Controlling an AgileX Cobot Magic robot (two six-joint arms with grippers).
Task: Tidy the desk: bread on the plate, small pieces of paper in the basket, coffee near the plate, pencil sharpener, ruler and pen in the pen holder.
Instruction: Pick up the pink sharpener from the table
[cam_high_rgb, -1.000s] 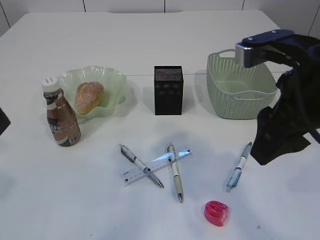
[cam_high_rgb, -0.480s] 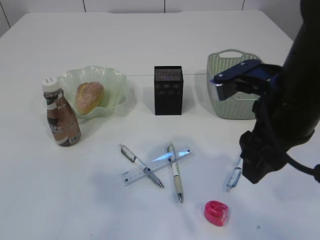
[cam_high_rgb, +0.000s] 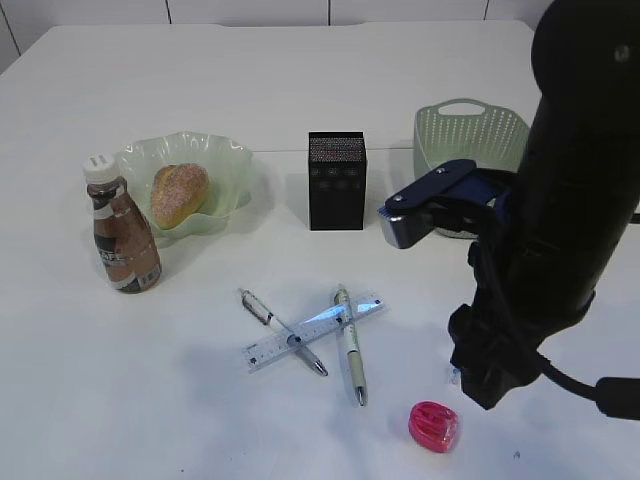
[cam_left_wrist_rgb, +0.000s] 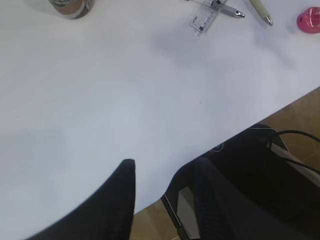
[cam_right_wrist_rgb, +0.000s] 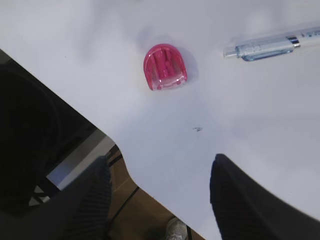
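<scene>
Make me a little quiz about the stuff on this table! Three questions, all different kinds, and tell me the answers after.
1. True or false: the bread lies on the green plate.
2. What lies across the ruler? A) two pens B) the pink sharpener C) the coffee bottle
3. Fill in: the right gripper hangs over the table edge with its jaws ____.

Key:
1. True.
2. A. Two pens cross it; the sharpener lies apart near the front edge, and the coffee bottle stands beside the plate.
3. Open, with nothing between them.
</scene>
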